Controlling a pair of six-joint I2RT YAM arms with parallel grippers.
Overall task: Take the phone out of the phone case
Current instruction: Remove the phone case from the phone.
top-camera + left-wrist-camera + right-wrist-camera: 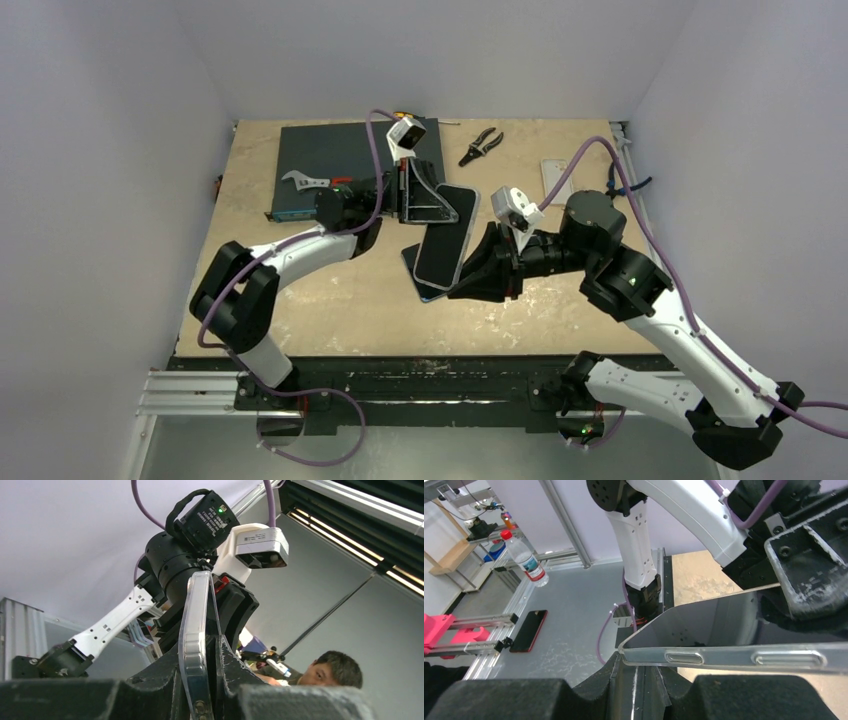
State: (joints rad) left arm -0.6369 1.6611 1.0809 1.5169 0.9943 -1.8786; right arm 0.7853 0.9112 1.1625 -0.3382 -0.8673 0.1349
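The phone (445, 235), black screen up, hangs tilted above the table between both grippers. My left gripper (432, 205) is shut on its far end. In the left wrist view the clear phone case (194, 645), with its raised side buttons, stands edge-on between the fingers. My right gripper (478, 268) is at the near right end. In the right wrist view the case's clear rim (724, 658) and corner lie across the finger mouth of my right gripper (639, 665), below the phone's dark glossy face (724, 625). The table's dark front edge shows between these fingers. A bluish edge (422, 283) shows under the phone's near end.
A dark mat (340, 150) at the back left carries a wrench (305, 182). Pliers (481, 146) and a white plate (558, 175) lie at the back of the table. White walls close in on three sides. Off the table are a bottle (524, 557) and a red-edged phone (528, 630).
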